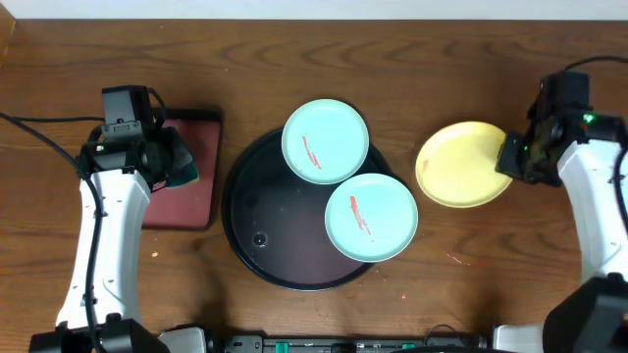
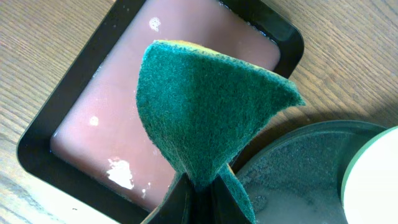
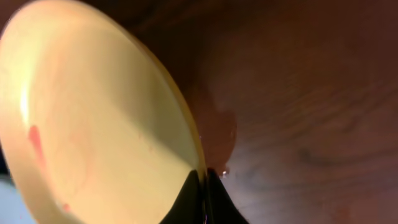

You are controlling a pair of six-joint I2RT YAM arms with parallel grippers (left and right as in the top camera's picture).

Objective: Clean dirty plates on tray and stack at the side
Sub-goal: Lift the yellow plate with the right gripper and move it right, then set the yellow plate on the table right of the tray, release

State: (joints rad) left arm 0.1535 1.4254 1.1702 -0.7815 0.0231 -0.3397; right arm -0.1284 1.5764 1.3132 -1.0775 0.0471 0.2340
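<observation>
Two pale mint-blue plates with red smears lie on the black round tray (image 1: 245, 211): one at the back (image 1: 325, 140), one at the right front (image 1: 371, 217). The yellow plate (image 1: 459, 165) is off the tray to the right, and my right gripper (image 1: 510, 157) is shut on its right rim. In the right wrist view the plate (image 3: 93, 124) is tilted above the wood, a faint red smear on it, its rim between the fingers (image 3: 202, 180). My left gripper (image 1: 177, 162) is shut on a green sponge (image 2: 205, 106) over the dark-red tray (image 2: 112, 112).
The dark-red rectangular tray (image 1: 186, 176) stands left of the black tray and holds pinkish liquid with white foam spots. The black tray's rim (image 2: 298, 162) shows at the lower right of the left wrist view. Small red marks (image 1: 466, 260) lie on the wood at right front.
</observation>
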